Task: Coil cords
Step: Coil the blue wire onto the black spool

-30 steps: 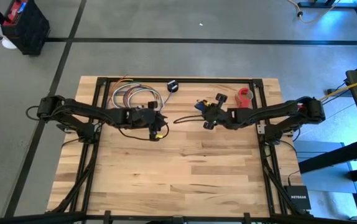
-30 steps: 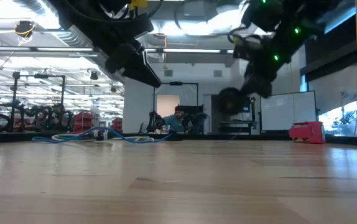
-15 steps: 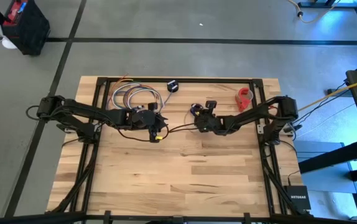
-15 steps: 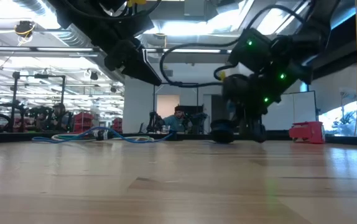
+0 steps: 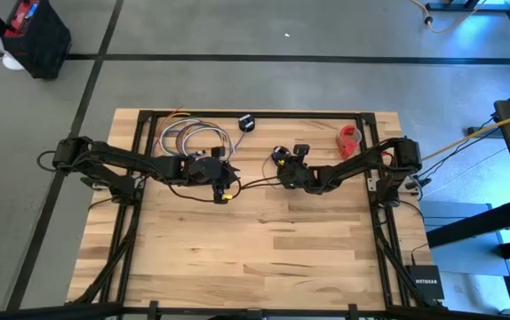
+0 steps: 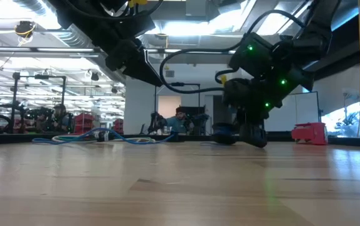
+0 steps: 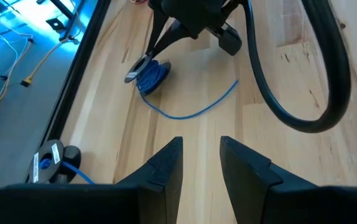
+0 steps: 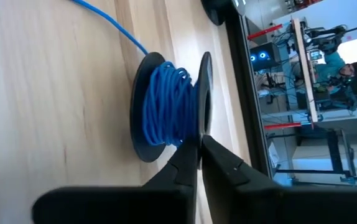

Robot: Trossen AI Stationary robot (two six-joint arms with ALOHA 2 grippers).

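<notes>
Two arms over the wooden table (image 5: 255, 258), both reaching toward its middle

High view: left gripper (image 5: 228, 176) sits left of centre, in the far half. Right gripper (image 5: 280, 163) is just right of it, tips at a small spool (image 5: 279, 155) of blue cord (image 5: 277, 153). The right arm's cable loops above the table between the two grippers. Loose coil of coloured cords (image 5: 188, 138) lies far left, beside the left arm. Small black puck (image 5: 247, 123) on the far edge. Red tape roll (image 5: 350, 136) far right, well apart from the spool.

Low view: right gripper (image 6: 254, 139) is down at table level, the dark spool (image 6: 224, 133) just beside it. Left gripper (image 6: 143, 70) hangs well above the wood. Cords (image 6: 98, 135) lie flat at far left; tape roll (image 6: 310, 133) at far right. A seated person (image 6: 180, 119) shows in the room behind.

Left wrist view: left gripper (image 7: 200, 144) has fingers parted, bare wood between them, holding nothing. Ahead, the right gripper (image 7: 140, 64) touches the spool (image 7: 150, 76); a loose tail of blue cord (image 7: 194, 111) curves away across the boards. Puck (image 7: 48, 163) at the table edge.

Right wrist view: right gripper (image 8: 200, 140) has fingers pressed together, pinching the rim of the spool (image 8: 204, 93), which stands on edge. Blue cord (image 8: 166, 109) is wound round its core, one strand leading off over the wood
</notes>
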